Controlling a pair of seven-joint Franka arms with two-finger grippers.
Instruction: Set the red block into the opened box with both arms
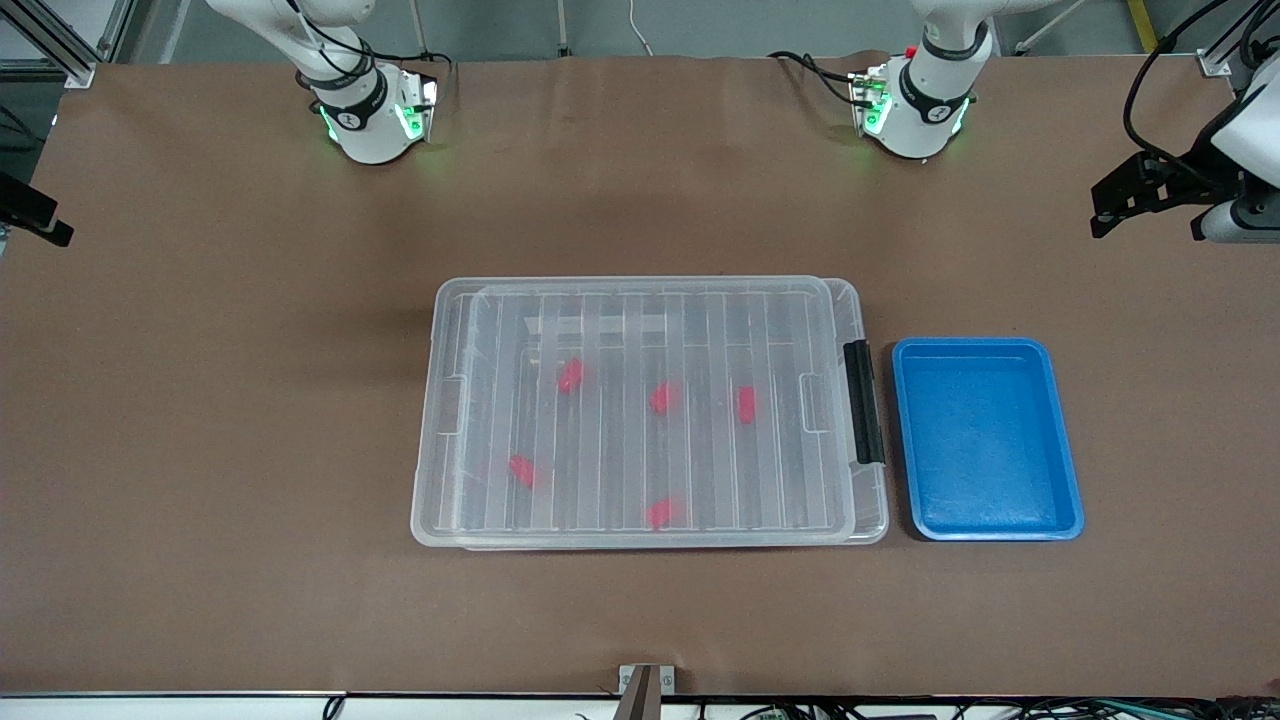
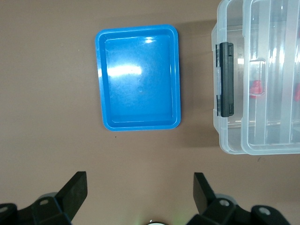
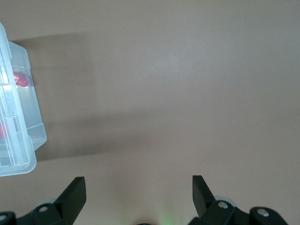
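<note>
- We see the box lidded, its black latch facing the left arm's end of the table.
- Left gripper and right gripper both hang wide open, empty; we judge the left nearer that latch.

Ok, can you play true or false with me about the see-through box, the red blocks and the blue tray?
1. The lid lies on the box. True.
2. Five red blocks show inside the box. True.
3. The blue tray holds a red block. False: it holds nothing.
4. The left claw grips the black latch. False: it is open, over bare table near the tray.
5. The right claw is open. True.
</note>
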